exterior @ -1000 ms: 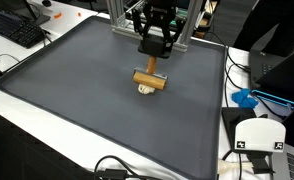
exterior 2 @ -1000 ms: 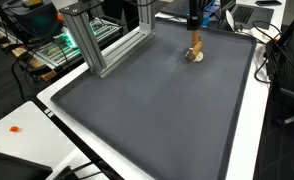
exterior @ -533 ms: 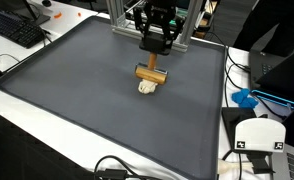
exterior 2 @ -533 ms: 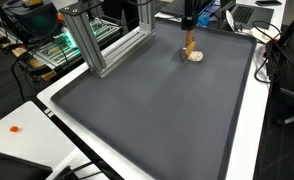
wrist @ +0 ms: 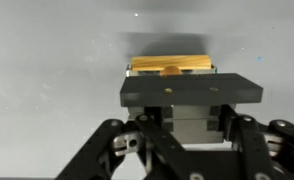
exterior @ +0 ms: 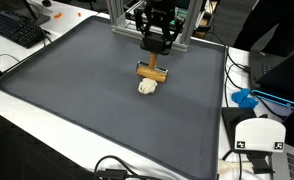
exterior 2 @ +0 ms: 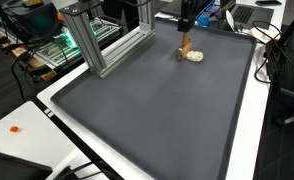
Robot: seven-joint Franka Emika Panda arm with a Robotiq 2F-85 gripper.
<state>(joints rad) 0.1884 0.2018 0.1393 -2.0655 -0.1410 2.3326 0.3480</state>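
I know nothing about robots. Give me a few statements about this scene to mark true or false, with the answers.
1. The end effector is shut on a wooden block. True.
2. The mat is bright red. False: it is dark grey.
3. A small pale object lies on the mat below the block. True.
4. A keyboard lies in the middle of the mat. False: it lies off the mat, on the white table.

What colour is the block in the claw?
Tan, like wood: the block shows best in an exterior view.
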